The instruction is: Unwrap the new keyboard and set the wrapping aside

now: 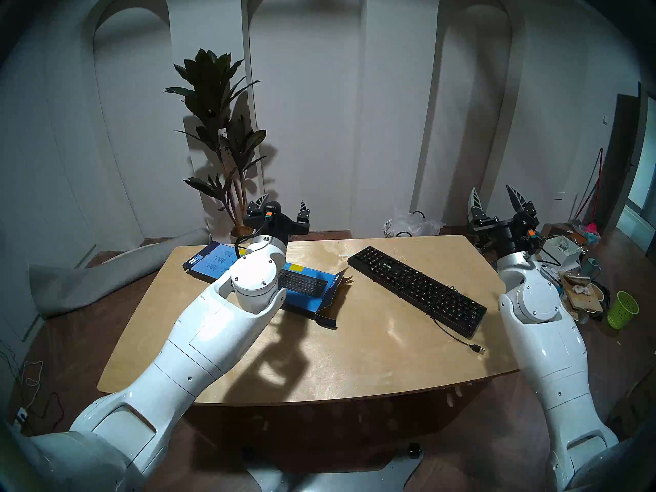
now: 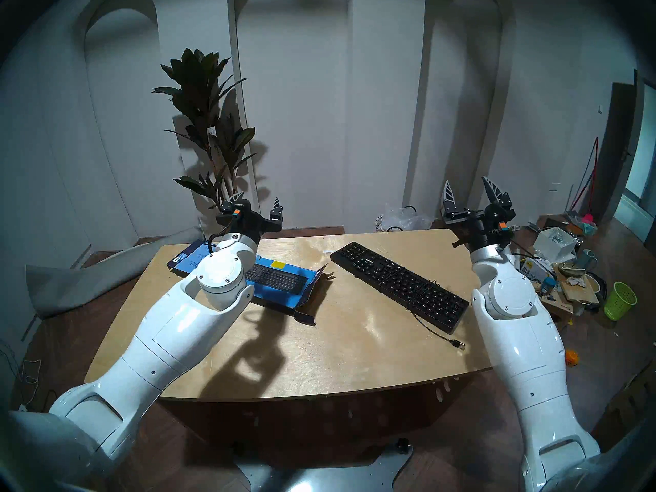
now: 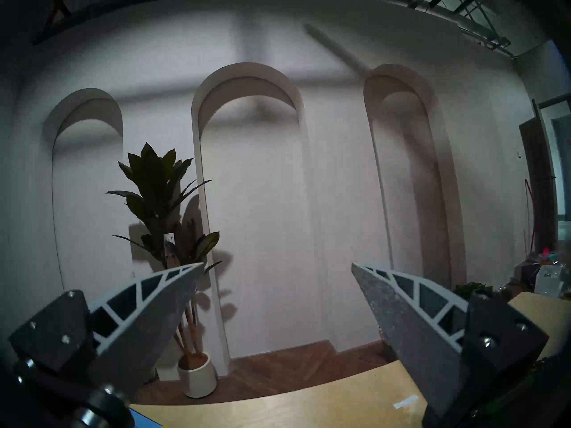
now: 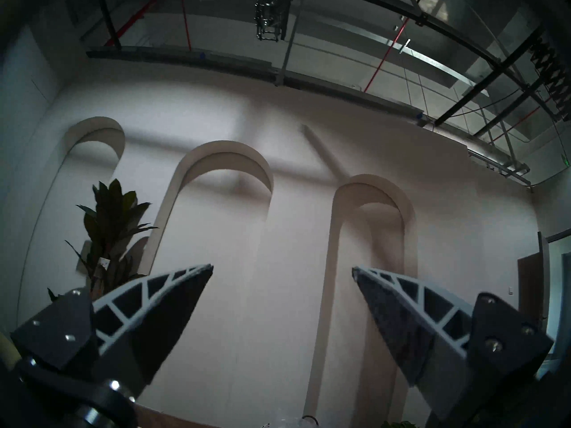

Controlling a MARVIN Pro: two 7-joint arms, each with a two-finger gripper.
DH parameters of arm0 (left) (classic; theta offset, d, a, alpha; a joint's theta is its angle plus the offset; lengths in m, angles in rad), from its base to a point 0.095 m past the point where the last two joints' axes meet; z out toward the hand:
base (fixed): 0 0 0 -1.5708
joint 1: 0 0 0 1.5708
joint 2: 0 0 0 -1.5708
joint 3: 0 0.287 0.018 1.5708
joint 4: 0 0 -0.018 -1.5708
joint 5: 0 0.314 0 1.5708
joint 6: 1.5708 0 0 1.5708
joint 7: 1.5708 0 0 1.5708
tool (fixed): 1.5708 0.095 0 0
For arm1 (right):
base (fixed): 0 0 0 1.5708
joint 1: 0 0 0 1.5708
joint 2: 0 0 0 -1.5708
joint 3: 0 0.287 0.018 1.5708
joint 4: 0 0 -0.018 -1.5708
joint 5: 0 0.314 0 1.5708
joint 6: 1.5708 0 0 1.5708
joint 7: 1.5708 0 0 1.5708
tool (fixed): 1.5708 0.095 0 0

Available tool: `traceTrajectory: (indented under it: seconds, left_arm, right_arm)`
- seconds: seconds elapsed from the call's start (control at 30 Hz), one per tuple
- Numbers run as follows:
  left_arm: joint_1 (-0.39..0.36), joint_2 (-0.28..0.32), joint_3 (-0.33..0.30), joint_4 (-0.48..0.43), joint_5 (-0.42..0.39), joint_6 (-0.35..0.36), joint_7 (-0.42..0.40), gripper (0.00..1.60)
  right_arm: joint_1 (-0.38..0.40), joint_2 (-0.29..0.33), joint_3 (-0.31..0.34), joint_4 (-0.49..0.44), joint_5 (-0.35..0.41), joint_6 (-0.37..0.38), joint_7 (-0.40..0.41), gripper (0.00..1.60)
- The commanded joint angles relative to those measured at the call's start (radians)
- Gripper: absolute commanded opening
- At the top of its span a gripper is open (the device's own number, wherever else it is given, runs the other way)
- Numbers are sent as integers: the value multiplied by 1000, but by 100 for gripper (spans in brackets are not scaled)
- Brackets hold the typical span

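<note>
The black keyboard (image 1: 415, 289) (image 2: 397, 283) lies bare and slanted on the right half of the wooden table (image 1: 355, 367), its thin cable (image 1: 451, 329) trailing to a USB plug near the front right edge. The wrapping (image 1: 305, 299) (image 2: 284, 296), a bright-blue box with a printed keyboard picture and an open right end flap, lies on the left half, partly hidden behind my left arm. My left gripper (image 1: 284, 201) (image 3: 278, 265) is raised above the box's far end, open and empty. My right gripper (image 1: 491, 190) (image 4: 282, 266) is raised past the table's right far corner, open and empty.
A potted plant (image 1: 220, 132) stands behind the table at the left. A bin with a clear plastic bag (image 1: 411, 223) sits behind the far edge. Clutter and a green basket (image 1: 623, 310) lie on the floor at the right. A grey roll (image 1: 88, 278) lies on the floor at the left.
</note>
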Motion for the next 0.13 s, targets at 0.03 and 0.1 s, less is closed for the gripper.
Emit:
traceTrajectory:
  seconds: [0.03, 0.1]
  left_arm:
    - [-86, -9, -11, -2, 31, -84, -21, 160]
    - [-87, -10, -10, 2, 32, -101, -27, 160]
  right_arm:
    - [-125, -15, 1, -124, 12, -59, 14, 160]
    - [-146, -17, 6, -145, 11, -67, 11, 160]
